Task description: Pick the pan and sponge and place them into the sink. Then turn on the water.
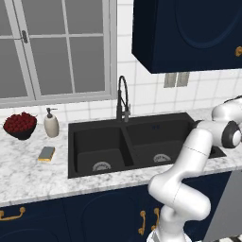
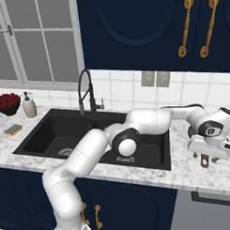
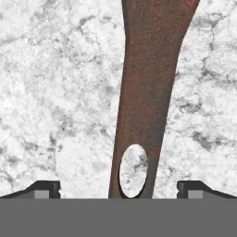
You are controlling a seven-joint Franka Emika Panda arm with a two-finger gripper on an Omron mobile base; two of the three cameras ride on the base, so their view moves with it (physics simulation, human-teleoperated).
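The pan's dark brown handle (image 3: 148,92) lies flat on the white marble counter and runs down between my finger tips, its hanging hole right at them. My gripper (image 3: 125,187) is open, one tip on each side of the handle and apart from it. From the right base view, the gripper (image 2: 210,161) points down at the counter right of the sink (image 2: 56,128). The pan's round body is out of view. The sponge (image 1: 46,153) (image 2: 13,130) lies on the counter left of the black double sink (image 1: 99,142). No water runs from the faucet (image 1: 122,97) (image 2: 84,90).
A black bowl of red fruit (image 1: 20,124) (image 2: 7,103) and a white soap dispenser (image 1: 51,124) (image 2: 28,106) stand at the back left of the counter. A dark blue wall cabinet (image 1: 189,33) hangs above the right side. My arm (image 2: 150,121) spans over the right basin.
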